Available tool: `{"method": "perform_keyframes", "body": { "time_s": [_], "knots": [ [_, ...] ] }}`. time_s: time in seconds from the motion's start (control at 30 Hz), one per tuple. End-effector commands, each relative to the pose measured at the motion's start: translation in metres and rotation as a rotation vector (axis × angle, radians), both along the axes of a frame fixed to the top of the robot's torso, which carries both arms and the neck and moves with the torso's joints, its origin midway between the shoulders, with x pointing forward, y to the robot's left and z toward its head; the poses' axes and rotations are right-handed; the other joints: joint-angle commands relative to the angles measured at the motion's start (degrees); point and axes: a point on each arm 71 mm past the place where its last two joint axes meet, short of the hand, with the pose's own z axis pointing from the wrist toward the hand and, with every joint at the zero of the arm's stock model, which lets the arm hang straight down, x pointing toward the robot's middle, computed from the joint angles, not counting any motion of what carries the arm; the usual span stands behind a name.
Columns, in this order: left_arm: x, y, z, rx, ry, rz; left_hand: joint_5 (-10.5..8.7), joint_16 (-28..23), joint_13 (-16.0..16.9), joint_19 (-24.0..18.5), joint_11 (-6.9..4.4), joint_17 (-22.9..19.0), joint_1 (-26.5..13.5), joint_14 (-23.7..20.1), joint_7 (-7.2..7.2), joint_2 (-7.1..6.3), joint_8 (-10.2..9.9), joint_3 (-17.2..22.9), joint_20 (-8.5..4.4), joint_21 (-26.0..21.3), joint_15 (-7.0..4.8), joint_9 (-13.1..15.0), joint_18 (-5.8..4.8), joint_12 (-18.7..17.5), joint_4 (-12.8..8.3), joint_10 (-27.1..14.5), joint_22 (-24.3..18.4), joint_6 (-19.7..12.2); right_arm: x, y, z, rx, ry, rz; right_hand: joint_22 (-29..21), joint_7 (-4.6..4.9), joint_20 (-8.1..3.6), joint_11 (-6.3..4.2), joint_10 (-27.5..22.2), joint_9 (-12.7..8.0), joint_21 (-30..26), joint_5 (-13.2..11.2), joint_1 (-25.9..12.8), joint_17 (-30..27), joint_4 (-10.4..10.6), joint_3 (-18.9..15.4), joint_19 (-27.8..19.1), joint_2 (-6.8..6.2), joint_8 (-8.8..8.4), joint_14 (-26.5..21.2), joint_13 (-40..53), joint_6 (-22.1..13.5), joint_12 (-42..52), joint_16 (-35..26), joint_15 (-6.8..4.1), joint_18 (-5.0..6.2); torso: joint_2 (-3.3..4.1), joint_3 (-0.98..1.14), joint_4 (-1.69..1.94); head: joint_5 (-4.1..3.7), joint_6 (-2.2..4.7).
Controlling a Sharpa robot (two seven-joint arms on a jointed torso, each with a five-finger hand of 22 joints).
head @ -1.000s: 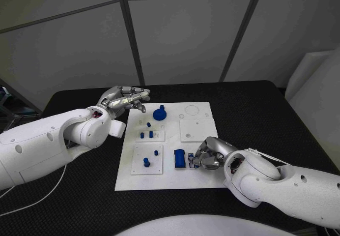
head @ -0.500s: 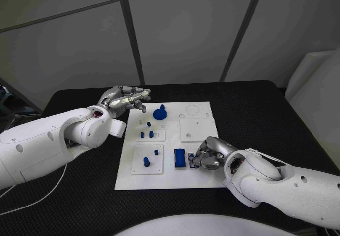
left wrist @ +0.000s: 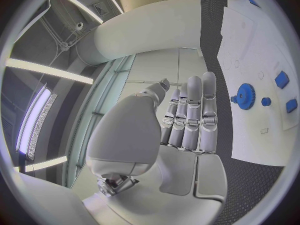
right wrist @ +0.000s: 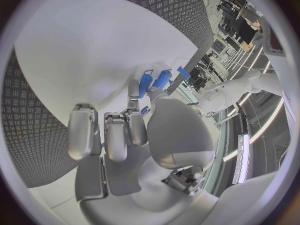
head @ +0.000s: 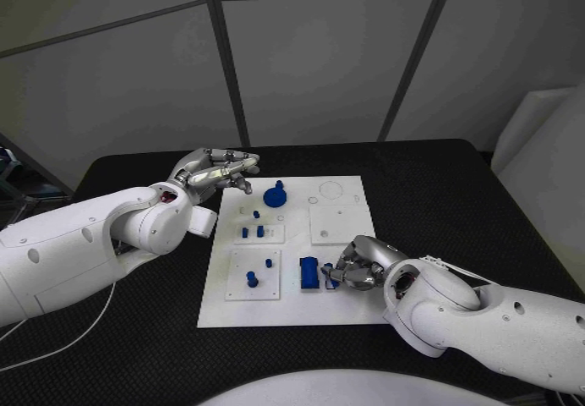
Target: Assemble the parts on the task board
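The white task board (head: 336, 309) lies in the middle of the black table (head: 451, 182). On it, near the far edge, a round blue gear (head: 276, 197) stands with a stub on top; the left wrist view shows it too (left wrist: 245, 96). Nearer the robot are a few small blue pegs (head: 253, 230) on a raised white square, two more pegs (head: 251, 278) on another square, and a blue block (head: 309, 272) lying flat. The left hand (head: 215, 172) hovers above the far left corner of the board, close to the gear but apart from it; in the left wrist view its fingers (left wrist: 190, 117) stretch out straight and side by side, pressed together, with nothing in them. The right hand (head: 358, 264) is held above the board just beside the blue block, fingers curled inward. At its fingertips sits a small blue part (head: 328, 274), and the right wrist view shows blue pieces (right wrist: 154, 81) right at the tips of the thumb and one finger, which seem to pinch one of them, though I cannot tell for sure.
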Motion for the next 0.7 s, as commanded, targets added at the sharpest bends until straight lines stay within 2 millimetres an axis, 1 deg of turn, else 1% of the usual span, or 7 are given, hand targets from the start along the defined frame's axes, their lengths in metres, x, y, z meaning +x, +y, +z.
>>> {"method": "perform_keyframes", "body": {
  "time_s": [0.03,0.23,0.33,0.57,0.7],
  "knots": [
    [-0.0001,-0.0010,0.0004,-0.005,0.004,-0.013,0.38,-0.19,0.08,0.45,0.07,-0.06,-0.22,-0.26,0.01,0.53,0.36,-0.42,0.12,-0.02,0.22,-0.02,-0.72,0.25,0.05,-0.50,-0.06,-0.29,-0.0011,0.0048,0.0029,0.013,-0.022,0.023,4.42,-0.47,-0.34,-0.31,2.56,0.08,0.27,-0.27,-0.59,13.33,-0.08,-0.41,0.07,0.00,0.38,5.79,7.43,-0.02,0.34,0.36,-0.43,-1.09,-0.03,0.00,0.02,0.01,-0.05],
    [0.0000,-0.0011,0.0003,-0.005,0.004,-0.014,0.38,-0.19,0.08,0.45,0.07,-0.06,-0.22,-0.26,0.01,0.53,0.36,-0.42,0.12,-0.02,0.22,-0.02,-0.72,0.25,0.05,-0.50,-0.06,-0.29,-0.0007,0.0047,0.0036,0.012,-0.034,0.022,4.43,-0.50,-0.37,-0.34,2.58,0.34,0.26,-0.60,-0.94,13.36,-0.05,-0.88,0.06,0.25,0.51,5.79,7.46,-0.08,0.34,0.37,-0.46,-1.09,0.00,0.02,-0.03,-0.02,-0.05],
    [0.0001,-0.0012,0.0002,-0.005,0.004,-0.014,0.38,-0.19,0.08,0.45,0.07,-0.06,-0.22,-0.26,0.01,0.53,0.36,-0.42,0.12,-0.02,0.22,-0.02,-0.72,0.25,0.05,-0.50,-0.06,-0.29,-0.0009,0.0053,0.0039,0.012,-0.036,0.025,4.49,-0.50,-0.39,-0.34,2.60,0.65,0.30,-1.11,-1.63,13.37,-0.02,-1.66,0.10,0.39,0.65,5.79,7.52,-0.20,0.39,0.38,-0.47,-1.10,0.00,0.02,-0.03,-0.03,-0.09],
    [0.0002,-0.0011,0.0001,-0.005,0.005,-0.015,0.38,-0.19,0.08,0.45,0.07,-0.06,-0.22,-0.26,0.01,0.53,0.36,-0.42,0.12,-0.02,0.22,-0.02,-0.72,0.25,0.05,-0.50,-0.06,-0.29,-0.0020,0.0050,0.0052,0.012,-0.043,0.031,4.49,-0.53,-0.41,-0.36,2.64,1.02,0.27,-1.60,-2.35,13.42,-0.01,-2.68,0.08,0.29,0.82,5.80,7.61,-0.32,0.46,0.40,-0.48,-1.10,-0.01,0.03,0.00,-0.06,-0.18],
    [0.0002,-0.0008,0.0000,-0.004,0.006,-0.014,0.38,-0.19,0.08,0.45,0.07,-0.06,-0.22,-0.26,0.01,0.53,0.36,-0.42,0.12,-0.02,0.22,-0.02,-0.72,0.25,0.05,-0.50,-0.06,-0.29,-0.0014,-0.0003,0.0057,0.007,-0.055,0.026,4.42,-0.54,-0.42,-0.38,2.57,1.20,0.19,-1.81,-1.82,13.30,-0.28,-3.03,0.02,0.05,0.83,5.78,7.50,-0.56,0.26,0.34,-0.49,-1.08,-0.07,0.01,-0.05,-0.05,-0.12]
  ]
}}
